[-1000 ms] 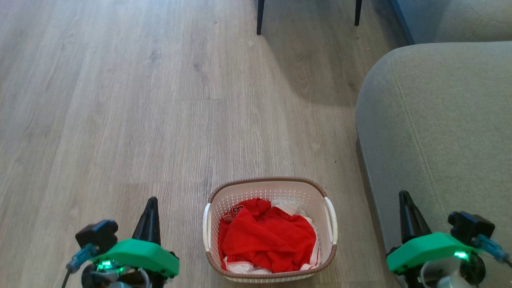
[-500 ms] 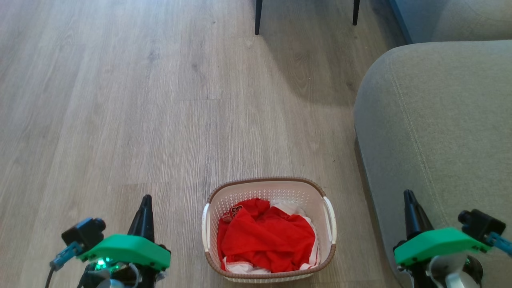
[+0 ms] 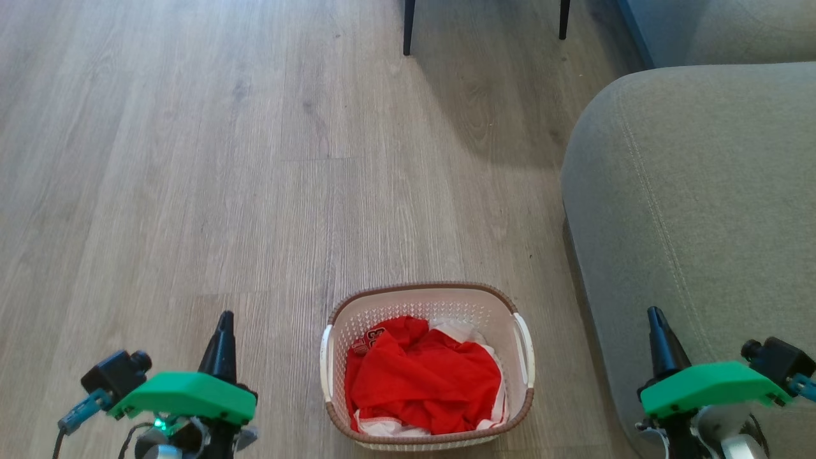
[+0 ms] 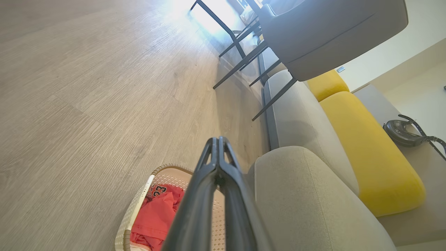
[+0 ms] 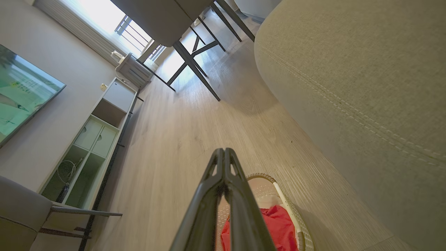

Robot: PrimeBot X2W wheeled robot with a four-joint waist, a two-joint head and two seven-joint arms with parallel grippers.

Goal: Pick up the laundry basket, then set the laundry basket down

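Observation:
The laundry basket stands on the wooden floor at the bottom middle of the head view, cream-white and perforated with a brown rim and a white handle on each side. Red and white clothes fill it. My left gripper hovers to the basket's left, shut and holding nothing. My right gripper hangs to the basket's right, in front of the sofa, also shut with nothing in it. The left wrist view shows the basket partly behind the closed fingers. In the right wrist view the basket lies beneath its closed fingers.
A grey sofa fills the right side, close beside the basket. Dark chair legs stand at the far end of the floor. Yellow cushions lie on the sofa. A low shelf unit lines the wall.
Both grippers have drawn outward and slightly down, the left further left and the right further right. The basket has stayed in place on the floor.

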